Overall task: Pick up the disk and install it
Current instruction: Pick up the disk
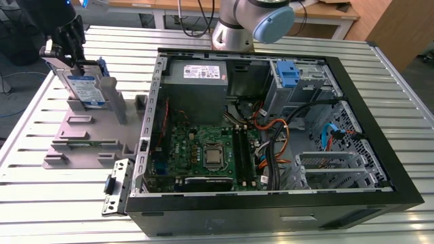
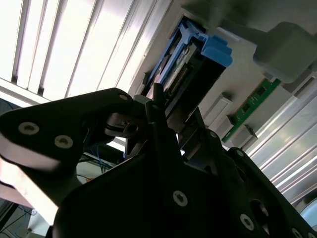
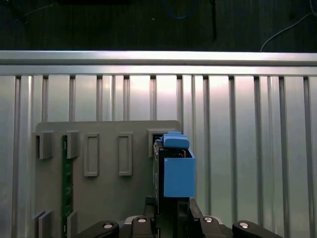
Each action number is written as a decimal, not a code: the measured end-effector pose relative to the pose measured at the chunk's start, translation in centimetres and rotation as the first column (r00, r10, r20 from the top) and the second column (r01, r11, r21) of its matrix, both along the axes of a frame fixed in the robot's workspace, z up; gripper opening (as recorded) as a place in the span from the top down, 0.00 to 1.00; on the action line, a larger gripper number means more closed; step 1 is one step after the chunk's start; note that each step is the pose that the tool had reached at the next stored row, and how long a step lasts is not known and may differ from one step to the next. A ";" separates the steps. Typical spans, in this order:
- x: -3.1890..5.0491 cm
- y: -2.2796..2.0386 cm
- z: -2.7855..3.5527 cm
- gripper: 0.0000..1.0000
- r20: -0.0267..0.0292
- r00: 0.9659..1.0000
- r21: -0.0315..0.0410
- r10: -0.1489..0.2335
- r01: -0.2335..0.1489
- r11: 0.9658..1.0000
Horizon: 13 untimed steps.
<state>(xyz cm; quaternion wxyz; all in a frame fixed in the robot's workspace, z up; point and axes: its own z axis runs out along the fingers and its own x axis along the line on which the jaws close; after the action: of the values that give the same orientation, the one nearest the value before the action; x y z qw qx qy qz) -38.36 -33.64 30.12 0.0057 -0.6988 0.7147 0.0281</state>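
Observation:
The disk (image 1: 87,89) is a silver drive with a white-and-blue label in a blue carrier. It stands upright on edge over the grey fixture (image 1: 88,133) at the exterior view's left. My gripper (image 1: 71,66) comes down on its top edge, with a finger on each side, shut on it. In the first wrist view the disk's blue carrier (image 3: 178,173) sticks out from between the fingers of the gripper (image 3: 171,210), near a slot of the fixture (image 3: 104,198). The second wrist view shows the disk (image 2: 198,64) beyond the gripper (image 2: 166,111). Whether the disk still rests in its slot is unclear.
The open computer case (image 1: 379,127) lies at the exterior view's right, with motherboard, cables and a grey power-supply box (image 1: 200,76). A blue bracket (image 1: 288,76) sits in its far drive bay. A green memory stick (image 3: 64,183) lies in the fixture. Slatted metal table (image 1: 40,203) all around.

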 end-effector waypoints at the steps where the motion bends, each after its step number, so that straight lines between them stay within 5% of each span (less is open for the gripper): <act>1: 0.00 -0.01 0.00 0.65 0.000 1.000 -0.001 0.000 0.000 1.000; 13: 0.00 -0.02 -0.01 0.65 0.000 1.000 -0.002 0.000 0.000 1.000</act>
<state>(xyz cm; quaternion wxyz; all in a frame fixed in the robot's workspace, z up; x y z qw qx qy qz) -38.36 -33.66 30.11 0.0049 -0.6988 0.7148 0.0273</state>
